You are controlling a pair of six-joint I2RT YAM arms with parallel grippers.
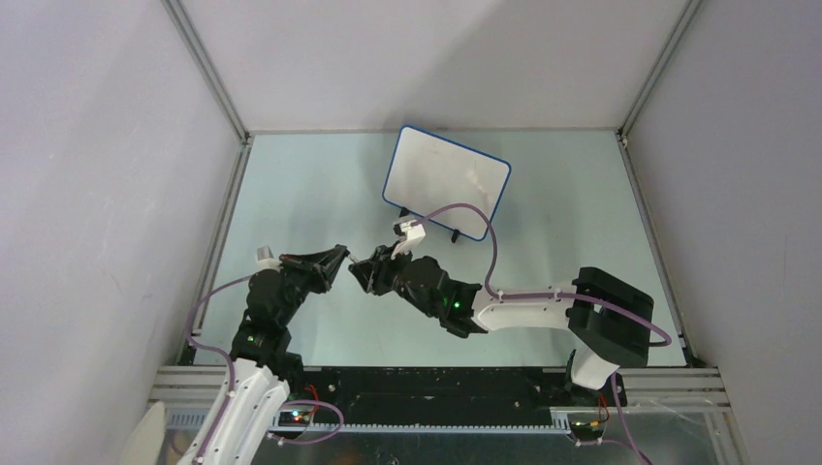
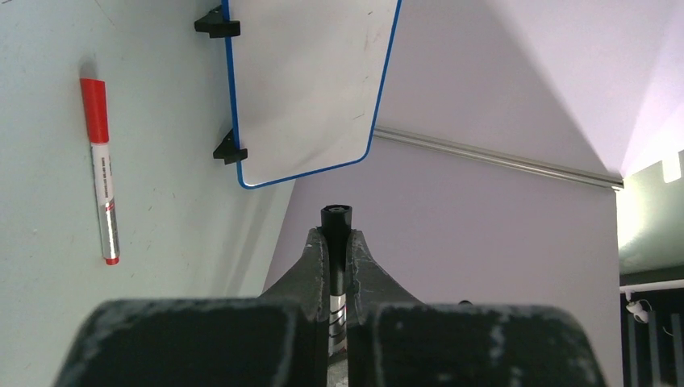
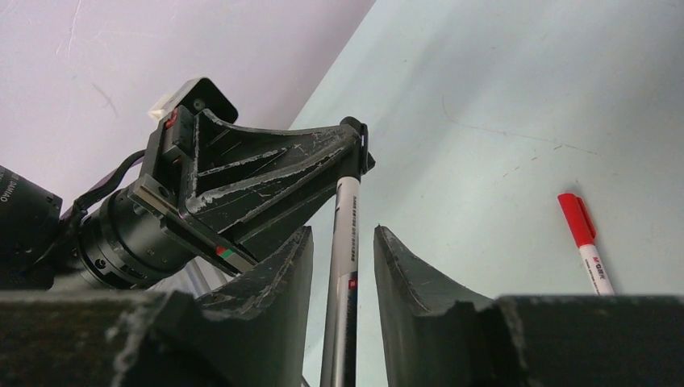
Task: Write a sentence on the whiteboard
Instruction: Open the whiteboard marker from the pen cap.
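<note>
Whiteboard stands on its two black feet, out beyond both sets of my fingertips and apart from them. Its face is turned toward me and bare of any writing that I can make out. My left gripper is clamped tight on the black marker, pinching it close to its black end, which pokes out just past the fingertips. My right gripper straddles the white barrel of that same marker further down. Its jaws are part open with a sliver of gap on each side, so it has hold of nothing. A red marker lies flat on the table, off to the side of both grippers and touching neither.

I take the step to be readying this pen between my two grippers, most likely pulling its cap, though I cannot tell for sure that the black end is a cap. To do it well I should centre the barrel between the right fingers, close squarely on it, and have it firm before either side pulls. The pull should run straight along the pen's length with no sideways twist, or the pen may skew in the grip and leave me a poor writing angle.
</note>
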